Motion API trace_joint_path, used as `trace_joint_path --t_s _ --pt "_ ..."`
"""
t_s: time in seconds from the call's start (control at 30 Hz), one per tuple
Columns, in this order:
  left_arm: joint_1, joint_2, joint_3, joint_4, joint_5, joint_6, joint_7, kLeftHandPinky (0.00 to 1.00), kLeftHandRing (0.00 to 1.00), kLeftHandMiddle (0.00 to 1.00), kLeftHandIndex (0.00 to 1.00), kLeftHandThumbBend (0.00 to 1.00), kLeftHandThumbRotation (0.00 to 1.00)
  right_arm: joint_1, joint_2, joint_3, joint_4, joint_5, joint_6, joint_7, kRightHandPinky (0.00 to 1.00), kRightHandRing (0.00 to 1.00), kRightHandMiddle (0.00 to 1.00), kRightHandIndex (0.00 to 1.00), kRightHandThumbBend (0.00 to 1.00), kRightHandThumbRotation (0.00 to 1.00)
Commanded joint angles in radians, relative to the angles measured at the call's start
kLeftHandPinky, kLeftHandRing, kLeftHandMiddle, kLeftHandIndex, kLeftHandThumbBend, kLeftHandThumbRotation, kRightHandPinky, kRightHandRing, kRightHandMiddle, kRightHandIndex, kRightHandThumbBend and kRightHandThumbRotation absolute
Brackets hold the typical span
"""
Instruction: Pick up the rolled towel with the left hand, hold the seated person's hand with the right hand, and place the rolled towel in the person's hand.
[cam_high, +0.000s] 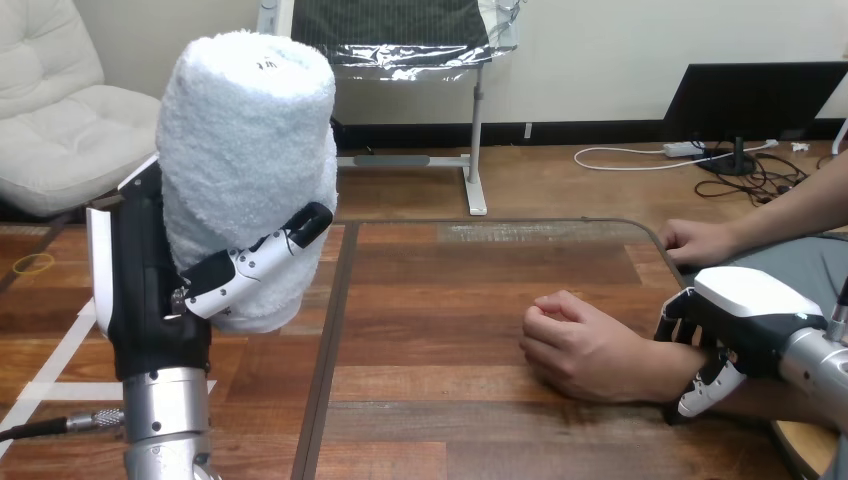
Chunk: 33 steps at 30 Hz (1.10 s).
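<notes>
Head view.
- Rolled white terry towel (245, 150): off the wooden table (450, 300), raised at the view's left. Long axis close to vertical, leaning slightly; one flat rolled end points up, the other down toward the tabletop. The lower end is clear of the wood.
- Left hand (150, 290): upright on its silver forearm, palm against the towel's left side. Its thumb wraps across the front of the towel's lower half, and its fingers behind grip the roll.
- Person's fisted hand (580, 345): rests on the table right of centre, fingers loosely curled in, knuckles toward the towel. It is well apart from the towel.
- Right hand (745, 310): on that hand's wrist at the view's right, white shell up. Dark fingers curl over the far side of the wrist and the thumb closes in from the near side, so it clasps the wrist.
- Person's second hand (700, 240): lies flat at the table's far right edge, touching nothing else.
</notes>
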Motion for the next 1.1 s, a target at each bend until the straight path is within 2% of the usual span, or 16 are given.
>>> trace_joint_path --t_s 0.0,0.23,0.57,0.97,1.0,1.07 --pt "-0.081 -0.002 0.007 -0.034 -0.005 -0.031 0.005 0.19 0.25 0.31 0.37 0.56 0.0 0.005 0.052 0.032 0.047 -0.01 0.016 -0.011 0.29 0.37 0.47 0.53 0.87 0.01" --pt "-0.08 -0.002 0.006 -0.037 -0.007 -0.028 0.005 0.19 0.25 0.31 0.37 0.56 0.0 -0.001 0.058 0.039 0.065 -0.015 0.013 -0.032 0.2 0.27 0.38 0.49 0.86 0.0" --pt "-0.08 -0.004 0.005 -0.035 -0.005 -0.028 0.009 0.19 0.25 0.31 0.37 0.55 0.0 -0.003 0.061 0.049 0.067 -0.021 0.017 -0.046 0.17 0.24 0.34 0.46 0.86 0.0" --pt "-0.083 -0.002 0.005 -0.03 -0.006 -0.037 0.009 0.19 0.25 0.31 0.37 0.56 0.0 0.0 0.055 0.06 0.046 -0.029 0.034 -0.03 0.19 0.27 0.38 0.49 0.88 0.05" --pt "-0.083 -0.002 0.006 -0.029 -0.005 -0.037 0.009 0.19 0.25 0.31 0.37 0.56 0.0 -0.001 0.054 0.061 0.046 -0.03 0.035 -0.027 0.24 0.34 0.44 0.52 0.88 0.08" --pt "-0.083 -0.002 0.006 -0.029 -0.005 -0.037 0.01 0.19 0.25 0.31 0.37 0.56 0.0 -0.004 0.052 0.065 0.044 -0.033 0.042 -0.015 0.28 0.39 0.48 0.54 0.88 0.09"
